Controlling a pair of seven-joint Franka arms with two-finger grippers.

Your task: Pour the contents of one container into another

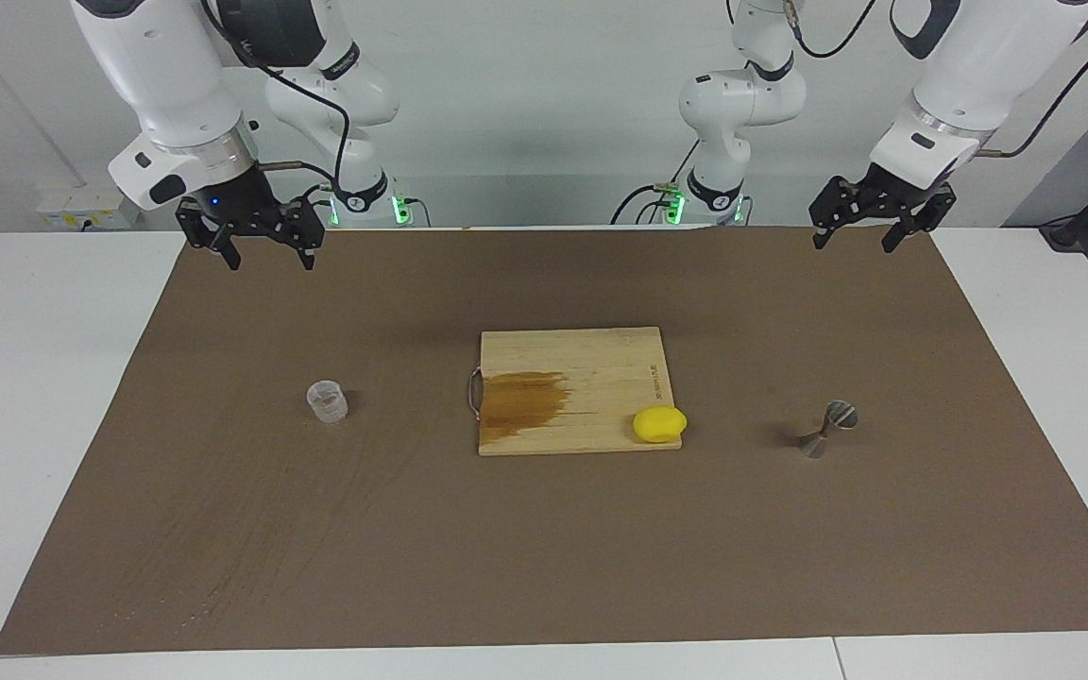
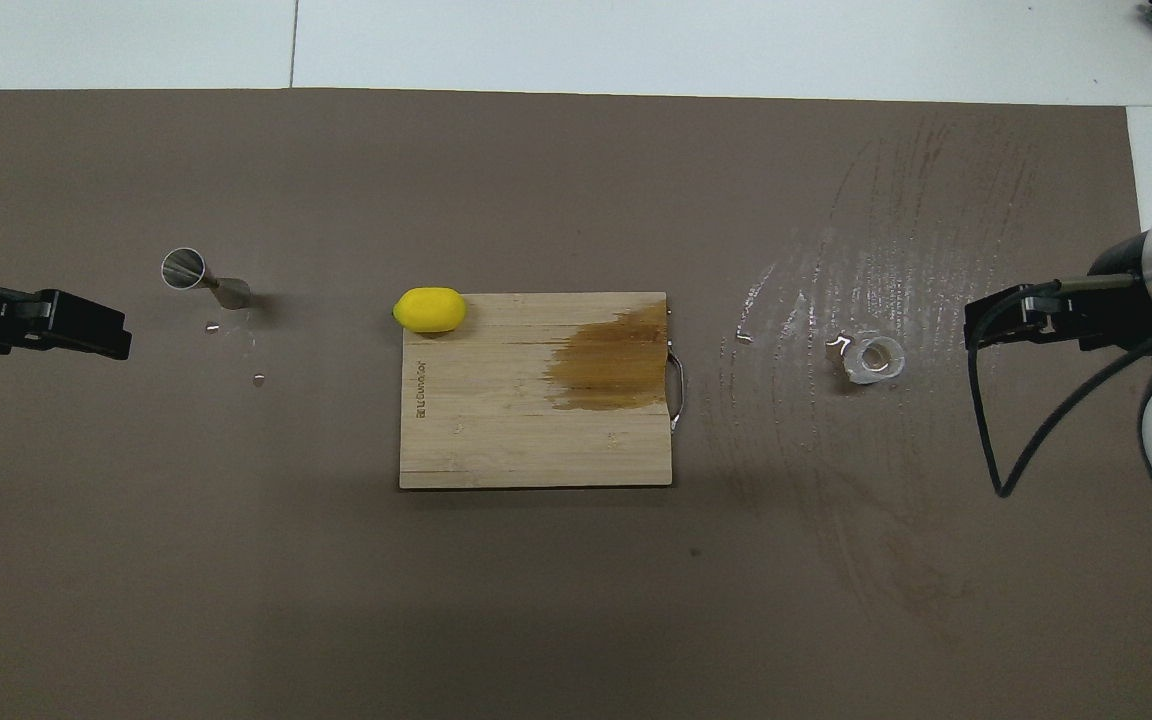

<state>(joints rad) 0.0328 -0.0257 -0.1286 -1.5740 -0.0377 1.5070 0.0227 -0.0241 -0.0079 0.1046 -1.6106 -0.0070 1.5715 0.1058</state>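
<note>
Right now both arms are waiting raised, the right gripper (image 1: 263, 247) and left gripper (image 1: 882, 225) spread wide and empty. Ideally the right one is descending squarely around the clear plastic cup (image 1: 327, 400), standing well apart from the metal jigger (image 1: 828, 429).

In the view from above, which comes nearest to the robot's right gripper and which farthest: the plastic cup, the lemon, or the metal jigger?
From the right gripper, which hangs open at its own end of the mat:
1. Cup, on the mat just beside it.
2. Lemon, on the cutting board's corner at mid-table.
3. Jigger, at the left arm's end, by the open left gripper.
</note>
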